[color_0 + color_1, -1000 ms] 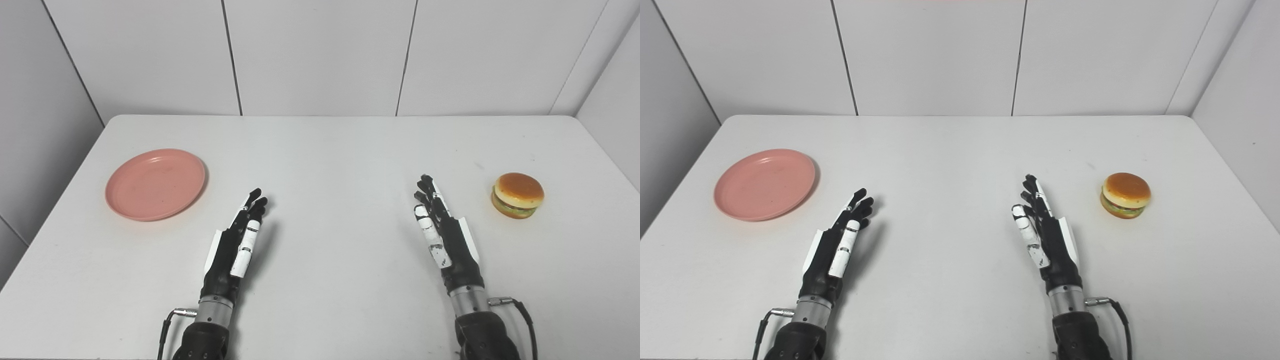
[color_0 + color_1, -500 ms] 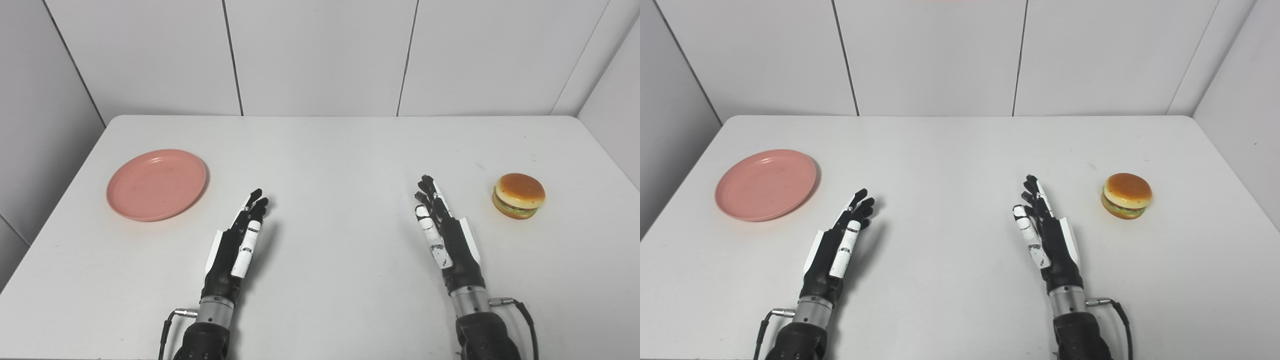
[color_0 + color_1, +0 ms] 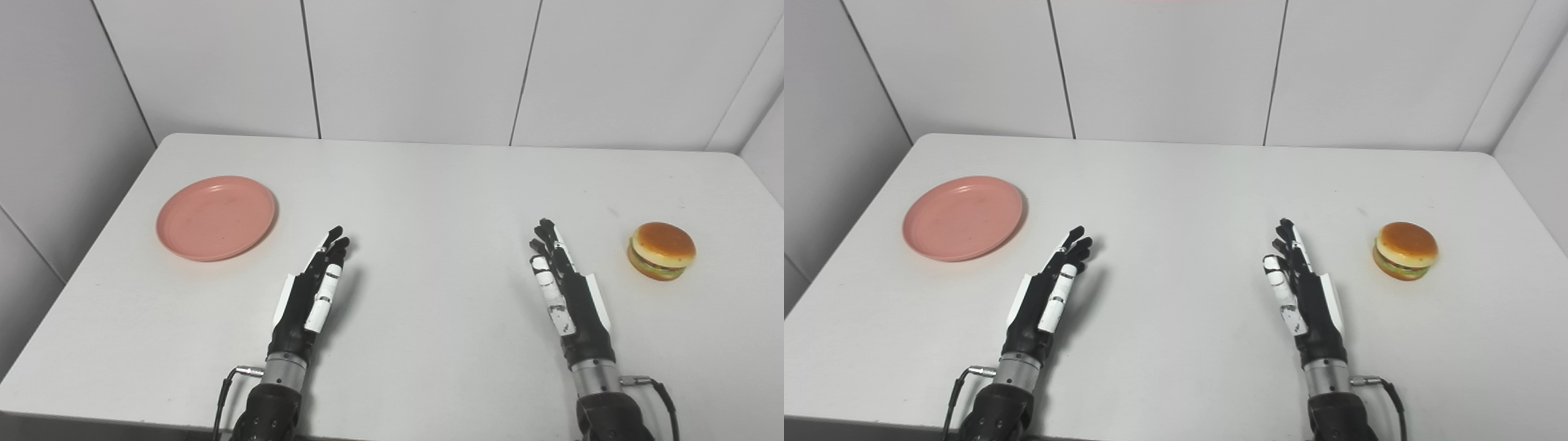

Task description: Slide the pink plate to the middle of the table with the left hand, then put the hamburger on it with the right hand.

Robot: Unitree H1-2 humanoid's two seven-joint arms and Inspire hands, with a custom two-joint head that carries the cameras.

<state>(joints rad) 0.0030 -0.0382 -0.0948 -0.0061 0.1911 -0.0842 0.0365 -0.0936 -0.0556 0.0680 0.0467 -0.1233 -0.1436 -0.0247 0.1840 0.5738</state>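
1. Plate (image 3: 215,217) holds nothing, far left on the table (image 3: 429,196).
2. Burger (image 3: 661,250) sits far right.
3. Left hand (image 3: 309,291) and right hand (image 3: 569,294) are held on edge between them, fingers extended, empty.

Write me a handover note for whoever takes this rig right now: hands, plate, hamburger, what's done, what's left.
Left hand: open, empty, over the table near its front, apart from the pink plate.
Right hand: open, empty, apart from the hamburger.
Pink plate: on the table's left side, not in the middle.
Hamburger: on the table's right side.
Done: nothing.
Left: slide the plate to the middle, then put the hamburger on it.
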